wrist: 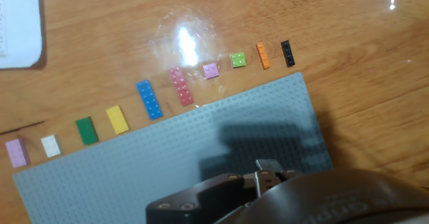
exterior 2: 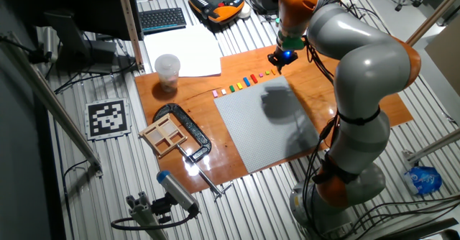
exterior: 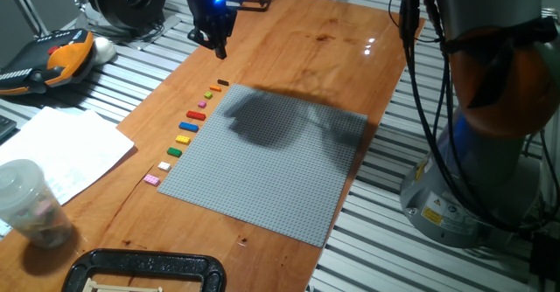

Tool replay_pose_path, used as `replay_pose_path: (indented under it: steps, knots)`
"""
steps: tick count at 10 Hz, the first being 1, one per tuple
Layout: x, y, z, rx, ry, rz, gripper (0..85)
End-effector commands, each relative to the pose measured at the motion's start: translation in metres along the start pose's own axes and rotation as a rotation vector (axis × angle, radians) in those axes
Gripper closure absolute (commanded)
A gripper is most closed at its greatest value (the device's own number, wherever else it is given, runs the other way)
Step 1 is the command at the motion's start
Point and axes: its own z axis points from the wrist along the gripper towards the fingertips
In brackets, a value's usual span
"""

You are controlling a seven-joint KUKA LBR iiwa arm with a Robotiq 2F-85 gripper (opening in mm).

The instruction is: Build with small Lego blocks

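The wooden tabletop point(exterior: 289, 38) carries a big grey baseplate point(exterior: 271, 165). The tool point(exterior: 216, 47) hangs above the far end of the brick row, empty; its jaws are shut. The small Lego blocks point(wrist: 149, 100) sit in a line right beside the baseplate's edge.

From my remote station, the small Lego blocks point(wrist: 151, 100) lay in one row on the table point(exterior: 350, 47), just beside an edge of the baseplate point(exterior: 271, 161). The gripper point(exterior: 215, 45) hung beyond the row's far end.
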Motion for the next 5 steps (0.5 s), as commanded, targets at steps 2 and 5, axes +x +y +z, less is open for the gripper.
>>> replay_pose_path:
  steps: [2,5]
  knots:
    - [0.000,0.000,0.000,0.008,-0.017,0.000,85.0]
    - [-0.019,-0.007,0.011,-0.004,-0.003,-0.021,85.0]
